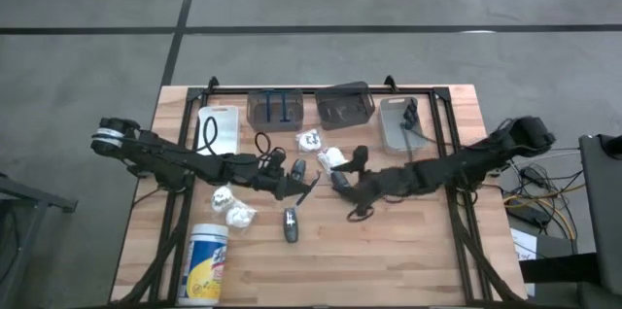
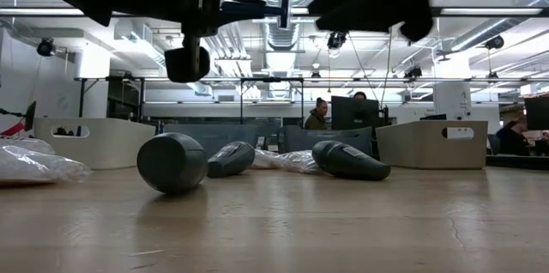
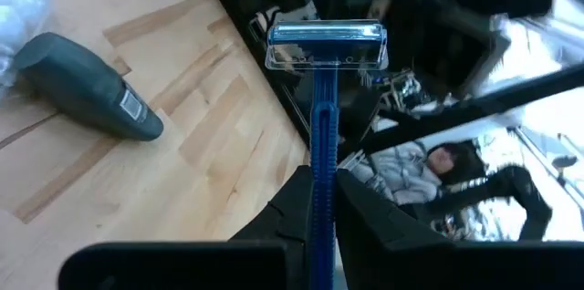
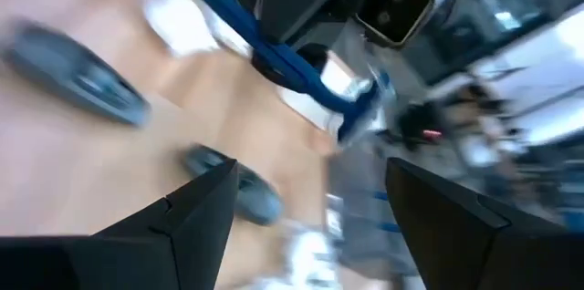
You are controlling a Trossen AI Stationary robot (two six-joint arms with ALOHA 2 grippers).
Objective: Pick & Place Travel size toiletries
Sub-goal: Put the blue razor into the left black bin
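Wooden table [image 1: 389,251], razor [image 3: 324,98] in left pincer [image 3: 315,201]

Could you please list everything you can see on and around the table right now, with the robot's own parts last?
Razor: one, blue, held above the table's middle by the left gripper.
Tubes: three, dark grey, lying around the middle.
Packets: about four, white, two left of the middle, two at the middle.
Canister: one, white with blue-and-yellow label, lying at the near left.
Bins: four along the far edge, one white, the rest grey or clear; one holds blue sticks.
Table: one, light wood.
People: a few, in the room behind the table.
Left gripper: shut on the razor's handle, at the middle.
Right gripper: open, empty, just right of the left one.
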